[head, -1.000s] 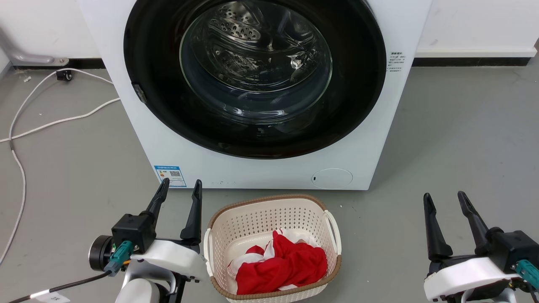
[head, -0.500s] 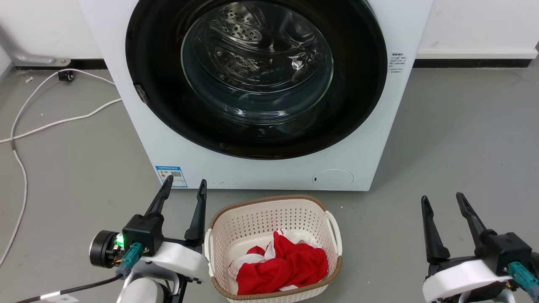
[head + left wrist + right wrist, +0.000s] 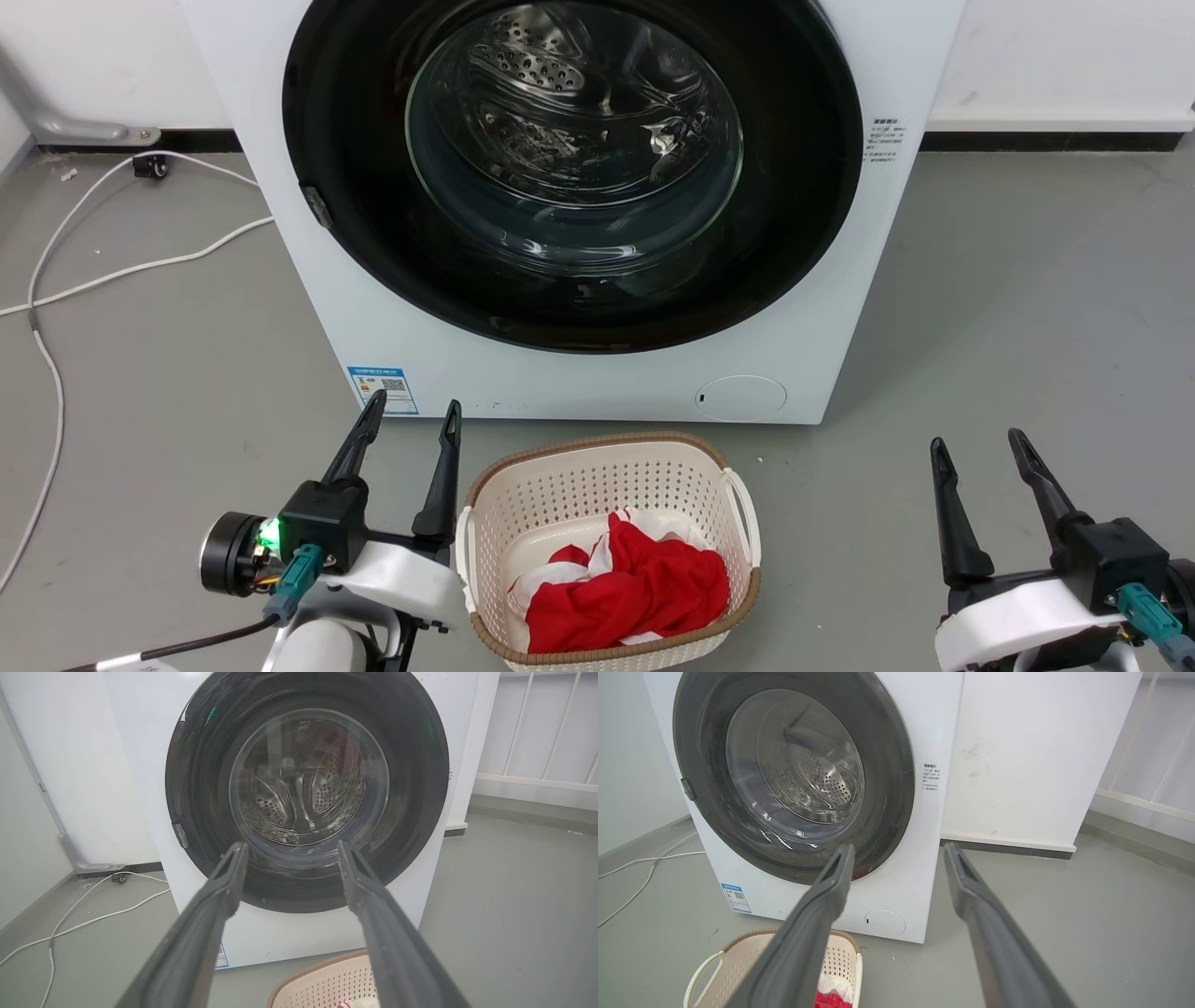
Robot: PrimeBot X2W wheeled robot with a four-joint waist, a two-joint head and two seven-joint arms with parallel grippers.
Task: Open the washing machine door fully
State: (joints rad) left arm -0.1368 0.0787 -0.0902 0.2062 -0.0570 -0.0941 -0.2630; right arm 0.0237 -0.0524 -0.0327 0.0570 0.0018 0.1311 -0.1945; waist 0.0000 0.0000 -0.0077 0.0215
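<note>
The white washing machine (image 3: 597, 383) stands ahead on the grey floor. Its washing machine door (image 3: 355, 224), round with a glossy black rim and clear glass bowl, lies closed flat against the front; a small latch tab sits at its left rim. The door (image 3: 196, 793) also faces my left wrist view and appears as the door (image 3: 887, 765) in the right wrist view. My left gripper (image 3: 413, 413) is open, low at the lower left, well short of the machine. My right gripper (image 3: 973, 440) is open at the lower right, holding nothing.
A cream perforated basket (image 3: 597, 467) with red and white cloth sits on the floor before the machine, between my arms. White cables (image 3: 112, 261) trail over the floor at the left. A white wall and dark skirting run behind.
The head view has shifted slightly, so the machine sits a little further right and lower. Both grippers stay open and almost in place.
</note>
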